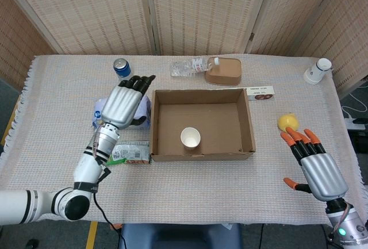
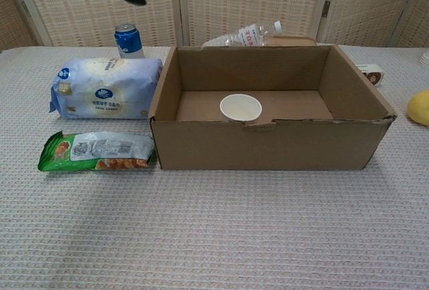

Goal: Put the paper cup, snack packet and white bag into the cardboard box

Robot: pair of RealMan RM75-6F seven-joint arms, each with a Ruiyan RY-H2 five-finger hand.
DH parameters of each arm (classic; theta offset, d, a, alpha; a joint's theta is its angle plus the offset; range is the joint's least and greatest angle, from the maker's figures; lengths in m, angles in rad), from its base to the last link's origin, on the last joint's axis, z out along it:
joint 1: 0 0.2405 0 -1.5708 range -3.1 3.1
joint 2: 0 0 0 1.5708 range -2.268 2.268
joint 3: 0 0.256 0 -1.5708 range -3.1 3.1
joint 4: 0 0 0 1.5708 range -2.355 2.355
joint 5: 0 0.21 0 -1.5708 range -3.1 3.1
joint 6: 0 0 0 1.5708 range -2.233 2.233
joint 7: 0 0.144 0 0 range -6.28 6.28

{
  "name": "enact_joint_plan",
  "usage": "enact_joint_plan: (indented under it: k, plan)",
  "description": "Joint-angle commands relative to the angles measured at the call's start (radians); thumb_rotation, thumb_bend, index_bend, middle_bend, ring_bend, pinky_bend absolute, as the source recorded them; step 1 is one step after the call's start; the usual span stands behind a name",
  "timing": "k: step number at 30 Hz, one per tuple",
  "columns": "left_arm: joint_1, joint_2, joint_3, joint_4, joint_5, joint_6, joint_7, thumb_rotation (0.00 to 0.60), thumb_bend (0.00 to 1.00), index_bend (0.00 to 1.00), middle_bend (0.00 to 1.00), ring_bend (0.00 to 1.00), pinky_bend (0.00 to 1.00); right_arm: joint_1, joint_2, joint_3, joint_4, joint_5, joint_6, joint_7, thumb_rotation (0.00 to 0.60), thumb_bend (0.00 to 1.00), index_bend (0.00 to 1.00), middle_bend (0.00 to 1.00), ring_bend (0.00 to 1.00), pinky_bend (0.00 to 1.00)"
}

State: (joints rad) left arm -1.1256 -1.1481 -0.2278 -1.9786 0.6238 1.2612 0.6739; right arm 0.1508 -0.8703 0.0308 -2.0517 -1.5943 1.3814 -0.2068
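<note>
The cup [image 1: 190, 137] stands upright inside the box [image 1: 246, 123]. The left hand [image 1: 125, 104] hovers empty above the white bag [image 1: 99, 112]; the right hand [image 1: 315, 165] lies spread.

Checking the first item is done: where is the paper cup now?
The paper cup stands upright inside the cardboard box, near its front wall, left of centre in the head view; neither hand touches it.

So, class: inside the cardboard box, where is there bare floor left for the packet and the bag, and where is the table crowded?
The cardboard box holds only the paper cup, upright near its front wall. The floor to the cup's right and behind it is bare. It is crowded left of the box: the white bag and snack packet lie there, with the left hand above them.
</note>
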Motion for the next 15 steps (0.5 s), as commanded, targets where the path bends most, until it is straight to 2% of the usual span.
enact_joint_plan:
  k: [1, 5, 7, 11, 15]
  plan:
    - [0.161, 0.169, 0.113, -0.113, 0.087, 0.049, -0.059, 0.600, 0.18, 0.04, 0.15, 0.13, 0.28, 0.002, -0.004, -0.003, -0.002, -0.004, -0.005, -0.006, 0.600, 0.00, 0.00, 0.00, 0.00, 0.00]
    - [0.276, 0.260, 0.205, -0.148, 0.169, 0.045, -0.102, 0.600, 0.18, 0.09, 0.17, 0.13, 0.29, 0.003, -0.010, -0.003, -0.003, -0.004, -0.006, -0.018, 0.600, 0.00, 0.00, 0.00, 0.00, 0.00]
    - [0.316, 0.267, 0.234, -0.143, 0.206, 0.044, -0.118, 0.600, 0.18, 0.11, 0.19, 0.14, 0.30, 0.003, -0.012, -0.003, -0.002, -0.001, -0.008, -0.021, 0.600, 0.00, 0.00, 0.00, 0.00, 0.00]
    - [0.381, 0.233, 0.275, -0.112, 0.266, 0.028, -0.147, 0.600, 0.18, 0.14, 0.22, 0.16, 0.33, 0.004, -0.018, -0.007, 0.000, -0.002, -0.014, -0.028, 0.600, 0.00, 0.00, 0.00, 0.00, 0.00]
    - [0.417, 0.172, 0.291, -0.096, 0.307, 0.021, -0.144, 0.600, 0.18, 0.15, 0.23, 0.16, 0.33, 0.003, -0.019, -0.008, -0.001, -0.006, -0.012, -0.028, 0.600, 0.00, 0.00, 0.00, 0.00, 0.00]
